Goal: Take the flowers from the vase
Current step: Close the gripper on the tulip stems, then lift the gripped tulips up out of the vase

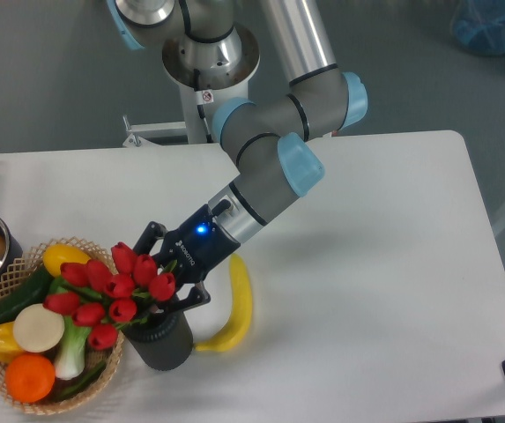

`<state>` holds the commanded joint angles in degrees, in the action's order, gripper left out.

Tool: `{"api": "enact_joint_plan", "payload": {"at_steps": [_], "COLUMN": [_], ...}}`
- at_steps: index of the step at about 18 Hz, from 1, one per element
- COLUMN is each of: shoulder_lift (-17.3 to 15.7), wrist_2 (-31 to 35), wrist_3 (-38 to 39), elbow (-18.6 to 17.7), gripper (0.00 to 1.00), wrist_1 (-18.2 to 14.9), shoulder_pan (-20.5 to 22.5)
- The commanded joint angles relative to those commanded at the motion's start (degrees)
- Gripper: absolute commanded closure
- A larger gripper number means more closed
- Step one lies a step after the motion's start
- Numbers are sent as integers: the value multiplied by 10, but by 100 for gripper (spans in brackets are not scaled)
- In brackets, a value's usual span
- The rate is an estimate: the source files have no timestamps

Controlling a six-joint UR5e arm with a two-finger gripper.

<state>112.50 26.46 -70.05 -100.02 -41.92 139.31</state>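
on white table, red-budded flowers in dark vase, gripper clamped on stems

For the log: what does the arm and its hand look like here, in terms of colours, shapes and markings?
The arm is made of silver-grey metal tubes joined by dark grey cylindrical joints with light blue round end caps. A small red-and-white sticker sits on its base column. The hand is black with two dark fingers, small white lettering too small to read, and a glowing blue light on its body.
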Motion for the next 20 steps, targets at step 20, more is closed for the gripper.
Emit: {"api": "enact_joint_plan", "payload": {"at_steps": [20], "shoulder_lift": [-7], "wrist_2": [-25], "wrist_3": [55], "elbow": [30], "gripper": [66], "wrist_1": [0], "shoulder_pan": [5]}}
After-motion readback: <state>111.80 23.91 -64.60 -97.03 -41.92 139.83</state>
